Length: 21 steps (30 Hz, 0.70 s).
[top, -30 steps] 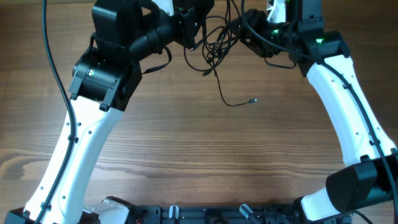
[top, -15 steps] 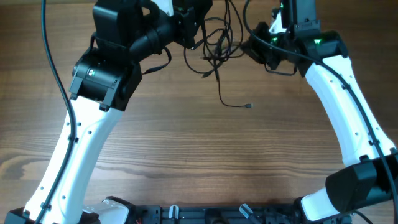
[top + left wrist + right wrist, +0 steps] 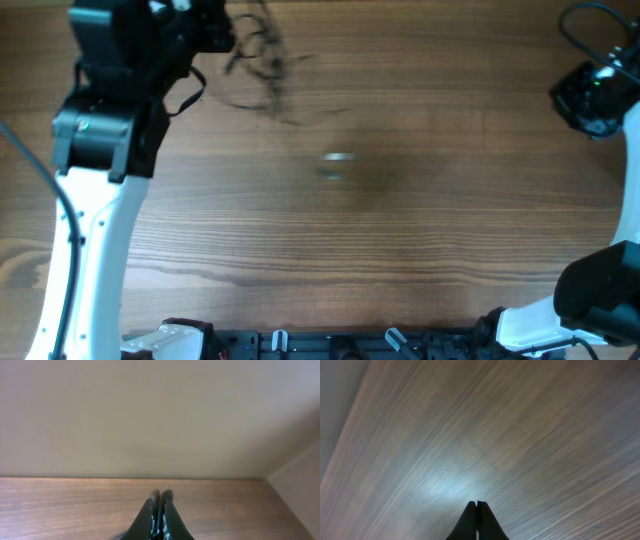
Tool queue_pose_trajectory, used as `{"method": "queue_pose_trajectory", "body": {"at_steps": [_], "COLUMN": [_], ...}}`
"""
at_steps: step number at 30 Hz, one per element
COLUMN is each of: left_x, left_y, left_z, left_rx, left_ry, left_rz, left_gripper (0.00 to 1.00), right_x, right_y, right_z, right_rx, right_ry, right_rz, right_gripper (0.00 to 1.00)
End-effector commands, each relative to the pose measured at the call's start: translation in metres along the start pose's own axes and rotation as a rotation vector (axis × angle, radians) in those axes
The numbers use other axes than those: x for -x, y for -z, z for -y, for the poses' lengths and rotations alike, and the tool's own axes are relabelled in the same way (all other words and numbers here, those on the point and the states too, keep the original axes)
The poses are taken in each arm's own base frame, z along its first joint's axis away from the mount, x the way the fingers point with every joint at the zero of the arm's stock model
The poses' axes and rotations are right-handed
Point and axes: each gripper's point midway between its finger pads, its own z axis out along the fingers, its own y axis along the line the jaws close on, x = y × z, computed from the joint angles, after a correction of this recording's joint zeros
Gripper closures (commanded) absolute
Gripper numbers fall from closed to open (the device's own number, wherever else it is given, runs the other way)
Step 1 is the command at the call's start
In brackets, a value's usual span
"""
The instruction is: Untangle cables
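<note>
The cables [image 3: 262, 62] show as a motion-blurred thin black tangle at the top left of the overhead view, trailing right from my left gripper [image 3: 222, 32]. In the left wrist view that gripper [image 3: 160, 496] is shut, its fingers pressed together above the wood, and a bit of dark cord shows past the tips. My right gripper [image 3: 568, 95] is far off at the right edge, apart from the cables. Its wrist view shows it [image 3: 477, 505] shut with nothing between the fingers, over streaked, blurred table wood.
A pale blurred smear [image 3: 338, 165] sits over the wooden table [image 3: 400, 250] near the middle; I cannot tell what it is. A beige wall [image 3: 150, 415] rises behind the table's far edge. The arm bases' black rail [image 3: 330, 345] runs along the front edge.
Both arms have swung apart: the left one to the left with the tangle trailing from it, the right one out to the right edge. The right gripper has shut, with no cable in it.
</note>
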Motion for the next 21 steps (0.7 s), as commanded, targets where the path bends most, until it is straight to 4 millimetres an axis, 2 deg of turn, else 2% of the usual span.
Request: {"method": "queue_pose_trajectory", "body": {"at_steps": [1, 3, 6, 7, 8, 9, 10, 12, 14, 16, 21], "left_x": [0.026, 0.023, 0.018, 0.017, 0.016, 0.013, 0.011, 0.006, 0.0, -0.009, -0.028], "left_y": [0.032, 0.034, 0.033, 0.033, 0.033, 0.034, 0.034, 0.035, 0.031, 0.026, 0.012], "left_z": [-0.008, -0.007, 0.0, 0.003, 0.006, 0.015, 0.02, 0.033, 0.04, 0.056, 0.094], "left_rx": [0.04, 0.041, -0.003, -0.02, -0.041, -0.089, -0.123, -0.193, -0.223, -0.261, -0.353], "left_ry": [-0.032, -0.029, -0.027, -0.028, -0.028, -0.029, -0.03, -0.026, -0.027, -0.032, -0.055], "left_rz": [0.083, 0.069, 0.044, 0.041, 0.035, 0.021, 0.011, -0.015, -0.037, -0.062, -0.106], "left_gripper": [0.96, 0.96, 0.96, 0.96, 0.96, 0.96, 0.96, 0.96, 0.96, 0.96, 0.96], "right_x": [0.011, 0.009, 0.0, -0.001, -0.008, -0.017, -0.023, -0.043, -0.067, -0.094, -0.156], "right_y": [-0.003, -0.003, -0.004, -0.004, -0.003, 0.002, 0.006, 0.023, 0.044, 0.065, 0.091], "right_z": [0.025, 0.024, 0.003, -0.005, -0.02, -0.039, -0.048, -0.076, -0.092, -0.105, -0.13], "right_rx": [-0.051, -0.047, 0.041, 0.077, 0.152, 0.274, 0.344, 0.567, 0.771, 0.949, 1.193], "right_ry": [-0.022, -0.02, 0.073, 0.119, 0.205, 0.321, 0.38, 0.549, 0.697, 0.84, 1.137], "right_rz": [0.009, 0.001, -0.036, -0.043, -0.064, -0.096, -0.111, -0.15, -0.18, -0.193, -0.202], "right_gripper": [0.96, 0.96, 0.94, 0.87, 0.52, 0.34, 0.29, 0.26, 0.25, 0.24, 0.21]}}
